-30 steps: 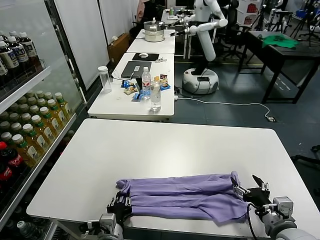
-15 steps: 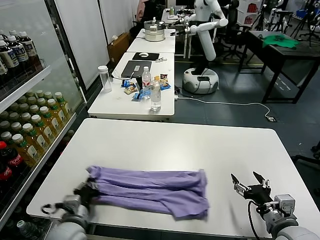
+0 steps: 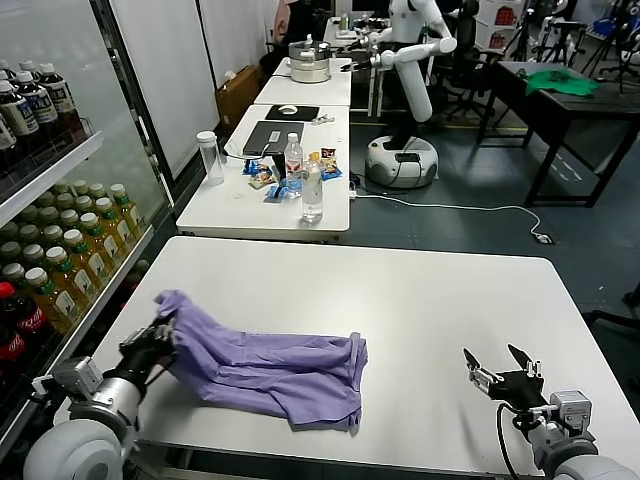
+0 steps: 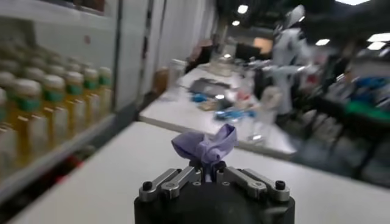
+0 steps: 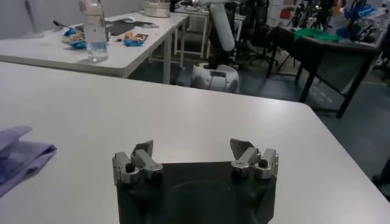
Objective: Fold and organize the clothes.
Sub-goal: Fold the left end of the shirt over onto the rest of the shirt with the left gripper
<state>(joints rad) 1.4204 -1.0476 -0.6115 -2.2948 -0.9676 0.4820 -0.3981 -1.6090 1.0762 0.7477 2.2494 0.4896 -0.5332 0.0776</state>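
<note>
The lavender T-shirt (image 3: 270,368) lies folded lengthwise in a rumpled strip on the white table (image 3: 400,300), towards its front left. My left gripper (image 3: 160,334) is shut on the shirt's left end and holds it well above the table near the left edge; the pinched fabric bunches up past the jaws in the left wrist view (image 4: 207,145). My right gripper (image 3: 502,366) is open and empty at the front right, well clear of the shirt. The shirt's right end shows at the edge of the right wrist view (image 5: 18,155).
A shelf of bottled drinks (image 3: 60,250) stands close along the table's left side. A second table (image 3: 275,185) with bottles, snacks and a laptop stands behind. A green cloth (image 3: 560,82) lies on a dark table at the far right.
My left gripper has dragged the shirt's left end leftwards and away from the front edge. The shirt slid left and bunched shorter. My right gripper stayed put, open.
</note>
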